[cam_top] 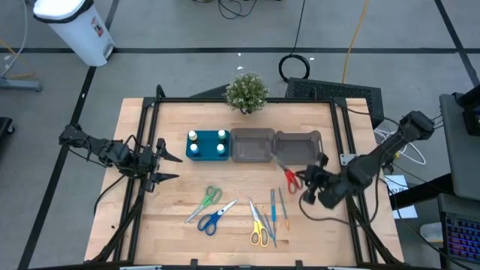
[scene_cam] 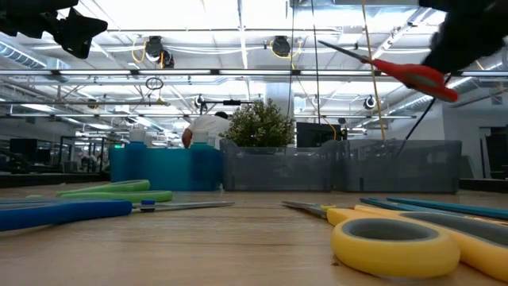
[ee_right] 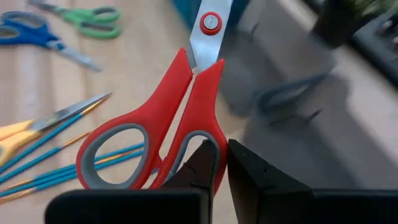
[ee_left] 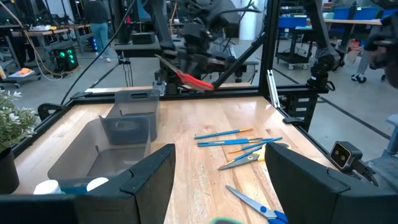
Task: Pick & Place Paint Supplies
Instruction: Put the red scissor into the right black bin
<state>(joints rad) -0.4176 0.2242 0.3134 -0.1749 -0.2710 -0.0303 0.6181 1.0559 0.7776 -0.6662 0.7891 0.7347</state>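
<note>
Scissors with red handles (cam_top: pixel 291 178) hang off the table in the right gripper (cam_top: pixel 306 184), whose fingers are clamped on one handle loop (the right wrist view shows the two dark fingers (ee_right: pixel 205 163) pinched together through the loop, blades pointing away). In the high view this gripper sits beside the front edge of the right-hand grey bin (cam_top: pixel 300 147), with the blades angled toward that bin. The low view shows the red scissors (scene_cam: pixel 413 75) held well above the tabletop.

The left gripper (cam_top: pixel 166 166) waits at the table's left side, near the teal tray (cam_top: pixel 208 145), its fingers spread apart and holding nothing.

Four white-capped bottles (cam_top: pixel 193 136) stand in the teal tray. A second grey bin (cam_top: pixel 252 145) sits between the tray and the right-hand bin, and a potted plant (cam_top: pixel 247 92) stands at the far edge behind them.

On the wooden table (cam_top: pixel 150 225), toward the front, lie the green scissors (cam_top: pixel 205 200), the blue scissors (cam_top: pixel 214 217) just beside them, and the yellow scissors (cam_top: pixel 259 225) further right. Thin blue sticks (cam_top: pixel 274 210) lie alongside the yellow pair.
</note>
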